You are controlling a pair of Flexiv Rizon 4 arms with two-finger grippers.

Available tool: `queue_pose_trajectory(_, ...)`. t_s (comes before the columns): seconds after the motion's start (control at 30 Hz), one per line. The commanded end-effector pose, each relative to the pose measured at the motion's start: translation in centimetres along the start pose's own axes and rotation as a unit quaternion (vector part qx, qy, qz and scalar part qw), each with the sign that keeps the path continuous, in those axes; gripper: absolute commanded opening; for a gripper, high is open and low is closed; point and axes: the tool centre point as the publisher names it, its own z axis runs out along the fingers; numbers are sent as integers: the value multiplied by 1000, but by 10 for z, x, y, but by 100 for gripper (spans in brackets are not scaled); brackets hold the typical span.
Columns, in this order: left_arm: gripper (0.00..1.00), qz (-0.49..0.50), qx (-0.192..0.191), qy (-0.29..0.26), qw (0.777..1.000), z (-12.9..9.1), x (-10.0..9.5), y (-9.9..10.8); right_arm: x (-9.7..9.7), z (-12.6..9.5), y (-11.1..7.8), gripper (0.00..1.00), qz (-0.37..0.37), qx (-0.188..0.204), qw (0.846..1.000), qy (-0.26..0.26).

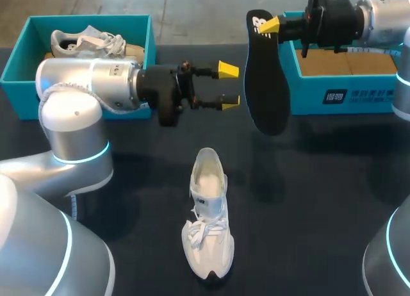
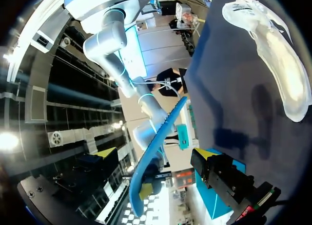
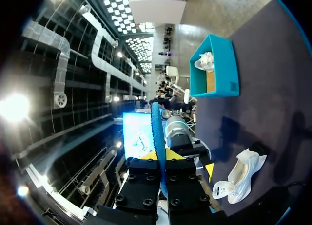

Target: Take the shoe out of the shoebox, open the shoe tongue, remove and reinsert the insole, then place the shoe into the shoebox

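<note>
A white shoe (image 1: 208,216) lies on the dark table, toe toward the front edge, its opening bare. The black insole (image 1: 266,78) hangs upright above the table, with my right gripper (image 1: 269,25) shut on its top end. In the right wrist view the insole (image 3: 157,137) stands edge-on between the shut fingers of the right gripper (image 3: 163,154), and the shoe (image 3: 241,178) lies below. My left gripper (image 1: 229,86) is open and level, its tips just short of the insole. In the left wrist view the insole (image 2: 156,147) runs edge-on ahead of the left gripper (image 2: 156,154).
A teal shoebox (image 1: 339,84) with a bare cardboard floor stands at the back right, under my right arm. Another teal box (image 1: 16,65) at the back left holds a second shoe (image 1: 90,43). Dark tabletop lies around the white shoe.
</note>
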Motion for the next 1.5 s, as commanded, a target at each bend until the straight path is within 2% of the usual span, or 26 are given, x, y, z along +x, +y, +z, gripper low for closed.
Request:
queue_pose_trajectory(0.03, 100, 3, -6, -3, 1000, 9, -3, -1, -1, 1, 1, 0, 0, 0, 1000, 0)
queue_pose_trajectory(0.6, 100, -3, -9, 1, 1000, 44, -2, -4, -1, 1, 1, 0, 0, 0, 1000, 0)
queue_pose_trajectory(0.8, 100, 2, -9, -1, 1000, 57, -7, -5, -1, 1, 1, 0, 0, 0, 1000, 0)
queue_pose_trajectory(0.93, 96, 6, -9, -4, 1000, 61, -12, -7, -1, 1, 1, 0, 0, 0, 1000, 0)
queue_pose_trajectory(1.03, 78, 8, -10, -6, 1000, 63, -16, -9, -1, 1, 1, 0, 0, 0, 1000, 0)
queue_pose_trajectory(1.23, 56, 12, -14, -4, 1000, 60, -19, -14, -1, 1, 1, 0, 0, 0, 1000, 0)
queue_pose_trajectory(1.5, 45, 12, -24, 1, 1000, 57, -19, -15, -1, 1, 1, 0, 0, 0, 1000, 0)
